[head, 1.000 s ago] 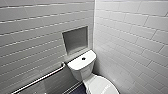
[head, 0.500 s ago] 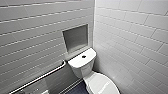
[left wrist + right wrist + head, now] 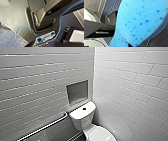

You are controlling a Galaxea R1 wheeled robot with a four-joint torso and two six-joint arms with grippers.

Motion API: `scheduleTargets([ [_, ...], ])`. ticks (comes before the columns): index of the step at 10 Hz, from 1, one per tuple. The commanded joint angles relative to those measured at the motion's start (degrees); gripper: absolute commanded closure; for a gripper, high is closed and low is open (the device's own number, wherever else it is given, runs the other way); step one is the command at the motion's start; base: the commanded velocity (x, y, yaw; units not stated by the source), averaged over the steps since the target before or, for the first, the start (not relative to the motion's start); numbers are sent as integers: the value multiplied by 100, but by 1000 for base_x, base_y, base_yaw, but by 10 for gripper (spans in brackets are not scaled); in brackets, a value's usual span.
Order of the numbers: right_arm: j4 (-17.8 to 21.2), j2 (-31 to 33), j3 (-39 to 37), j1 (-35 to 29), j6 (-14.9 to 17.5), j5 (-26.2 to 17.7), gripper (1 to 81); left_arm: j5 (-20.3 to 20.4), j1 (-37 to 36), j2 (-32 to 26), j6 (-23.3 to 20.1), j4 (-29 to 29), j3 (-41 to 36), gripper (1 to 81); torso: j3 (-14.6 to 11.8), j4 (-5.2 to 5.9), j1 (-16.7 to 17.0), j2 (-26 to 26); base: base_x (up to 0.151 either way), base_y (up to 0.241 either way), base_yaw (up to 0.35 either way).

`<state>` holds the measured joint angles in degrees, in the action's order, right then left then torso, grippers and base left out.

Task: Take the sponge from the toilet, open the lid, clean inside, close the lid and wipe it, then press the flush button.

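At the right wrist: the sponge is in hand, with the toilet ahead and below.

The right gripper [image 3: 146, 37] looks clamped on the sponge [image 3: 137, 22], which hangs over dark blue floor tiles [image 3: 110, 6], so this arm seems the one placed for the work. Whether the left gripper is open or closed I cannot tell; its wrist view shows a blue cable [image 3: 25, 26]. Farther off stands the toilet [image 3: 83, 120]. The lid [image 3: 100, 134] appears down, its long axis running from the tank toward the robot, but its front edge is cut off. The flush button [image 3: 84, 108] sits mid-tank, below a wall niche [image 3: 77, 92].
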<state>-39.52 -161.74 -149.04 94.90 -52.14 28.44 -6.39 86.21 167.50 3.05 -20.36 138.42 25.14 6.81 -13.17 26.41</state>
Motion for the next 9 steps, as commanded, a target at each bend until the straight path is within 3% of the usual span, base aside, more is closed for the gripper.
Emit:
scheduleTargets([
  [1,-187,78,-1,-2,11,-173,811,-390,-73,3,-24,24,-70,10,-550,0,365,-569,0,0,0],
  [2,-196,70,-1,-10,20,-181,811,-390,-73,3,-24,23,-70,10,-190,0,496,-765,0,0,0],
  [5,-205,-27,-45,-19,37,-225,811,-390,-73,3,-24,23,-70,10,-422,0,822,-1248,0,0,0],
  [8,-275,-115,-159,-28,37,-278,811,-381,-65,3,-24,23,-70,10,-446,0,1241,-1884,0,0,0],
  [9,-275,-124,-177,-28,28,-278,811,-389,-73,3,-24,23,-70,10,-446,0,1014,-1533,0,0,0],
])
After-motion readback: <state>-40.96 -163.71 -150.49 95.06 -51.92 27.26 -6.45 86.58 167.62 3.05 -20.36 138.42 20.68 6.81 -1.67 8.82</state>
